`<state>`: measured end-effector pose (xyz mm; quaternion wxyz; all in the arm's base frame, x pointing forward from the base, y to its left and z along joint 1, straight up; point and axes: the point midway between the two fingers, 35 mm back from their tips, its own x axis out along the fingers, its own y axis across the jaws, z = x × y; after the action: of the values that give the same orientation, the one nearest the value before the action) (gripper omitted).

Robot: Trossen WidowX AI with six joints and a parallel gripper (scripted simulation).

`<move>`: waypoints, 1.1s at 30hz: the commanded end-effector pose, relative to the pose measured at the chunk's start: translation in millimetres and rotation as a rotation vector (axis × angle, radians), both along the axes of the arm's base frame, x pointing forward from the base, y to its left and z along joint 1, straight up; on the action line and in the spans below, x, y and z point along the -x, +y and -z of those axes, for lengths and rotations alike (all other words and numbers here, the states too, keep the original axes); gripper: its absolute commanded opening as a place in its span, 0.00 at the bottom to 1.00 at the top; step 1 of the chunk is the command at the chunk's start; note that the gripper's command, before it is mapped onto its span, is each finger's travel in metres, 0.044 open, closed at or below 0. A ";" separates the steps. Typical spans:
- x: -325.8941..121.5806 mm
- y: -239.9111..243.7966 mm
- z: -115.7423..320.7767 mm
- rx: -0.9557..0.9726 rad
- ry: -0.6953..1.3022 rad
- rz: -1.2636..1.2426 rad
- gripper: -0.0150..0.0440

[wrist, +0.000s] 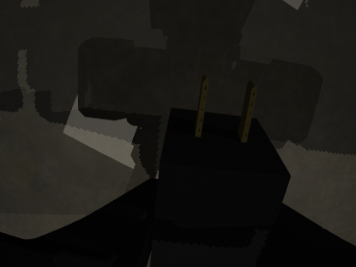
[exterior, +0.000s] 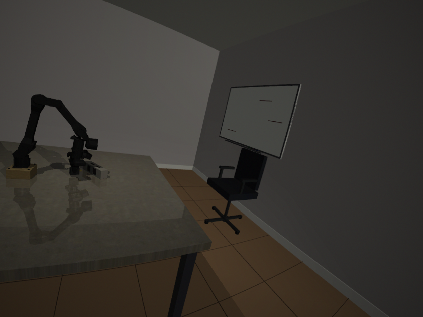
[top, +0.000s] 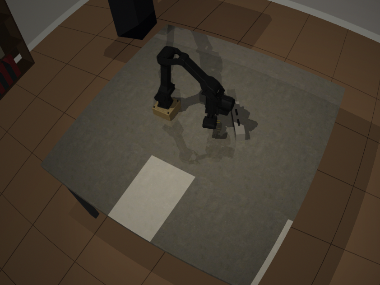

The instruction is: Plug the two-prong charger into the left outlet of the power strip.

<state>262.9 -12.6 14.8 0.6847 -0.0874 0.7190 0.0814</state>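
With the charger [wrist: 222, 194] clamped in the fingers [top: 211, 122] [exterior: 74, 170], both brass prongs [wrist: 202, 107] [wrist: 248, 113] bare, the power strip [top: 239, 130] [exterior: 101, 173] sits just beside them, so next comes squaring up, I reckon.

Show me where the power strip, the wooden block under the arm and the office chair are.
Power strip [top: 239, 128] [exterior: 101, 173]: top and exterior, pale end.
Wooden block [top: 161, 113] [exterior: 17, 174]: top and exterior, side face.
Office chair [exterior: 228, 187]: exterior, seat.
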 end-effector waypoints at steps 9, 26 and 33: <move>4.3 16.8 6.2 0.008 0.003 -0.220 0.25; -14.0 27.5 5.0 0.008 0.002 -0.233 0.25; -21.6 32.2 4.8 0.008 0.002 -0.239 0.25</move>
<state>279.1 16.7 8.9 0.6686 -0.1727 0.7053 0.1606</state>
